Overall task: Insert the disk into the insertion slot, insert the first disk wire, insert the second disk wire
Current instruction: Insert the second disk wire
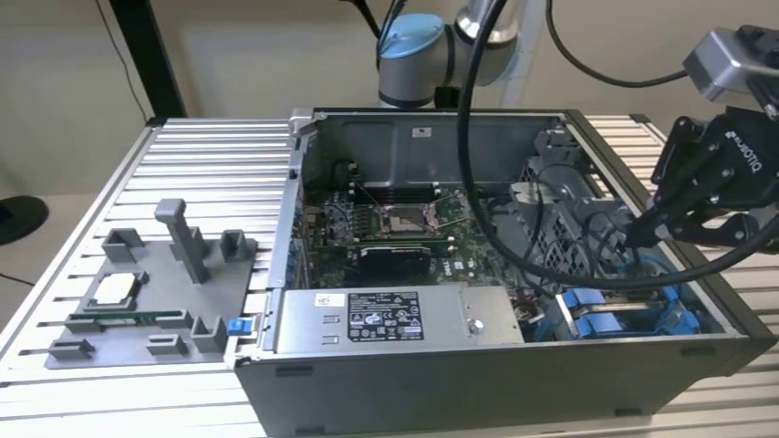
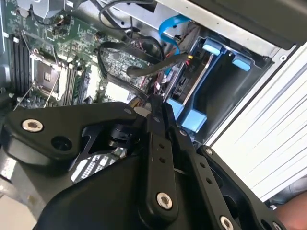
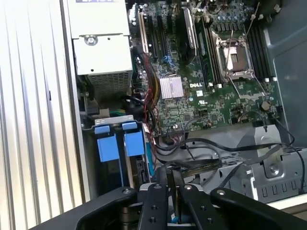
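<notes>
The disk's blue frame (image 1: 596,313) stands on edge in the drive bay at the front corner of the open computer case, on the exterior view's right. Its blue tabs appear in the first wrist view (image 3: 135,143) and the second wrist view (image 2: 194,120). My black gripper (image 1: 636,234) hangs just above that bay, its fingers close together in both wrist views (image 3: 170,178) (image 2: 156,103). I cannot make out whether anything is held between them. A flat black wire (image 2: 144,70) (image 3: 216,146) runs up to the fingertips, and a blue wire (image 2: 173,23) curves along the case wall.
The grey power-supply box (image 1: 378,319) lies along the case's front wall beside the bay. The motherboard (image 1: 389,233) fills the case floor. A grey fixture plate (image 1: 146,301) with small parts sits on the slatted table at the exterior view's left. Thick black cables (image 1: 487,182) hang over the case.
</notes>
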`<state>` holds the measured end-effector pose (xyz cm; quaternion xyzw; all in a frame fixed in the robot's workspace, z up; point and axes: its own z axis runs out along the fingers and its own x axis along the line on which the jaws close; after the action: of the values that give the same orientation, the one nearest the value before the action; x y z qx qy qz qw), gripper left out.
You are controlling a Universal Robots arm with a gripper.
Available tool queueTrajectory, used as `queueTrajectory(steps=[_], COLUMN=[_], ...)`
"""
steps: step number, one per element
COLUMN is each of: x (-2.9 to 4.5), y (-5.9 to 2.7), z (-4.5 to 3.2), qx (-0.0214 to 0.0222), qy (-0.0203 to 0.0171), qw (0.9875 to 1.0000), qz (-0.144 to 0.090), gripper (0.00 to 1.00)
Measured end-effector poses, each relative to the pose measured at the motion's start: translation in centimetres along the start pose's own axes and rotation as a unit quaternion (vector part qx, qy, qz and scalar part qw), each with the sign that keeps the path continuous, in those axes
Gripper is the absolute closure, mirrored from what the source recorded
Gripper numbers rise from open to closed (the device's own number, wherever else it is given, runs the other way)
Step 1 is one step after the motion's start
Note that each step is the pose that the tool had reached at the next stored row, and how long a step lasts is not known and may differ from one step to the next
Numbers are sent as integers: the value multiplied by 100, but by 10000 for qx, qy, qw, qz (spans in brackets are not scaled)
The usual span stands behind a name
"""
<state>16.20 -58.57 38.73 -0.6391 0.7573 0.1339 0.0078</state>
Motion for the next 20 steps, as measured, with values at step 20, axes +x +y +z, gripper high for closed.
queueTrajectory(steps=[20], x=[54], y=[99], z=[46], qx=[120], qy=[515], qw=[9985], qz=[-142], gripper=[100])
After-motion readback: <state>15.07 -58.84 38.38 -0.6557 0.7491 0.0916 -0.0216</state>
